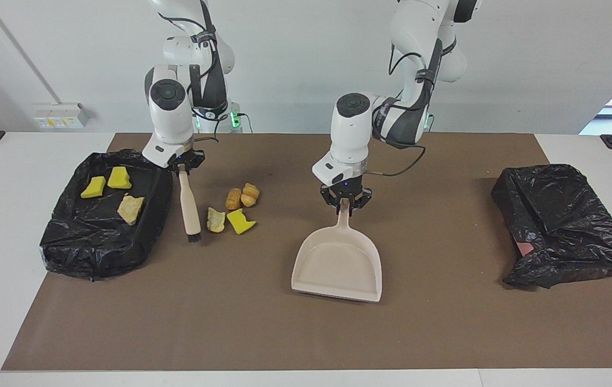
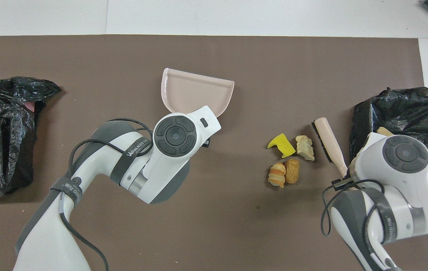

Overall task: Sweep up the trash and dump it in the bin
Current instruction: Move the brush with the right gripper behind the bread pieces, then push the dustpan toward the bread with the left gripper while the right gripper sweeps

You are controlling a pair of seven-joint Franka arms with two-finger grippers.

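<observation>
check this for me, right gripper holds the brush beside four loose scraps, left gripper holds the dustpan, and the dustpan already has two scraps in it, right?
Not quite: the facing view shows the dustpan is empty. The rest holds: the right gripper holds the brush beside four loose scraps, and the left gripper holds the dustpan.

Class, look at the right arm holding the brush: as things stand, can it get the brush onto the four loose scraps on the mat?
Probably yes. The right gripper holds the brush with its bristles low beside the four scraps, between them and the lined bin. Only bare mat lies between them. The dustpan, held by the left gripper, stands clear.
</observation>
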